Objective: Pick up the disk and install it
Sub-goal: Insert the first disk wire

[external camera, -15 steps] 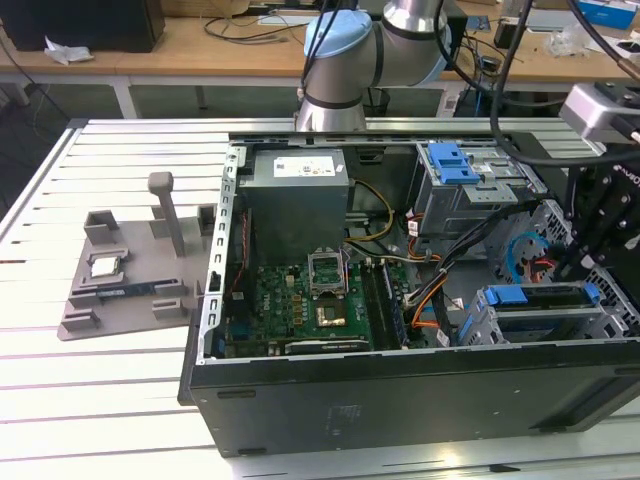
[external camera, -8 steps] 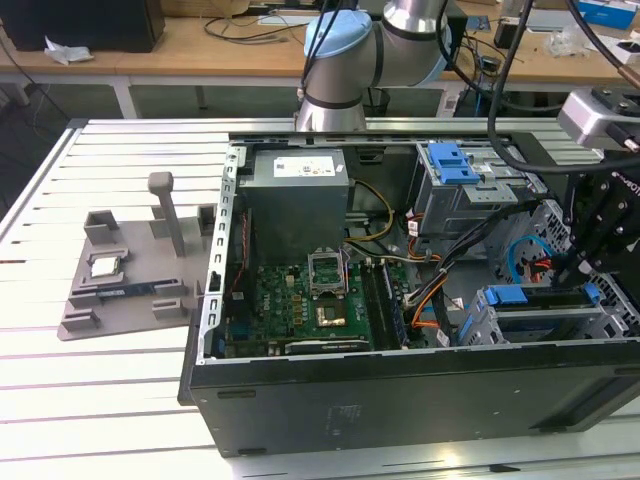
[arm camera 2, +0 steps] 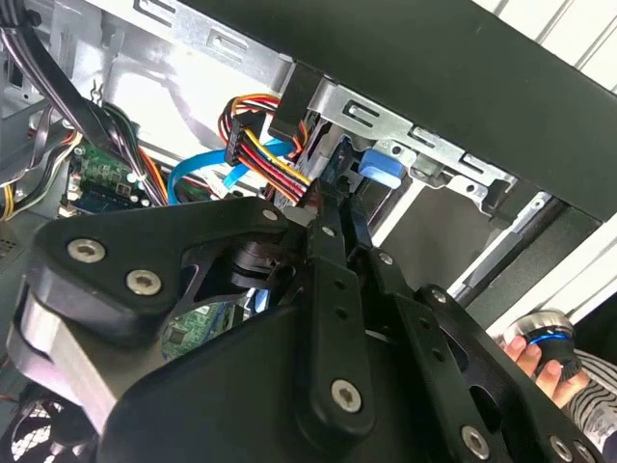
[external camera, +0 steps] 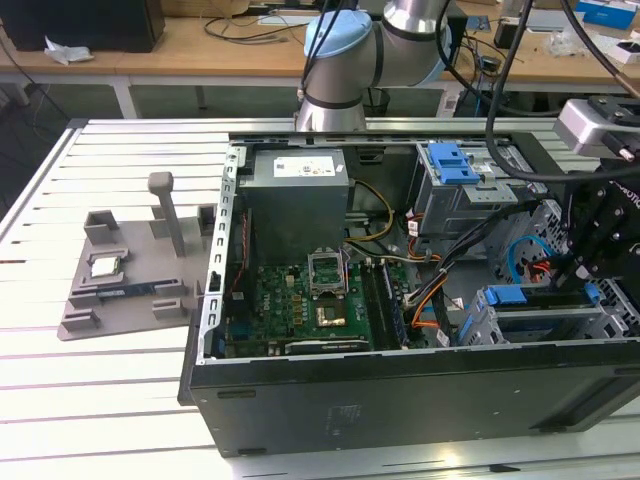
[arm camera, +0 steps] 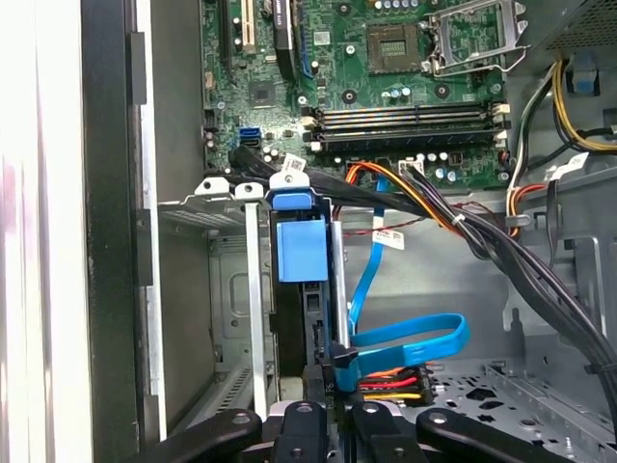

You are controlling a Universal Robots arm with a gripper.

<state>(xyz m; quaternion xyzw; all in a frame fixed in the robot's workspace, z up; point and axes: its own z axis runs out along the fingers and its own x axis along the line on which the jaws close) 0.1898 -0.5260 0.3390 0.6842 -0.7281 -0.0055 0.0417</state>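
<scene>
The disk point(external camera: 545, 298) stands on edge in the grey drive cage point(external camera: 480, 325) at the near right corner of the open computer case, its blue bracket showing at both ends. In the first wrist view the disk point(arm camera: 301, 249) shows as a blue tab over a dark narrow body between the cage rails. My gripper point(external camera: 578, 272) reaches down from above onto its top edge. Its black fingers point(arm camera: 362, 417) sit close together on the disk, and in the second wrist view the gripper point(arm camera 2: 333, 203) narrows to a pinch beside the blue tab point(arm camera 2: 381, 164).
A blue flat cable point(arm camera: 405, 338) and bundled power wires point(arm camera: 482, 241) run right beside the cage. A second blue-latched cage point(external camera: 455, 165), the motherboard point(external camera: 300, 300) and the power supply point(external camera: 300, 190) are inside the case. A grey fixture point(external camera: 120, 290) lies on the table. A person's hand point(arm camera 2: 535, 352) shows outside the case.
</scene>
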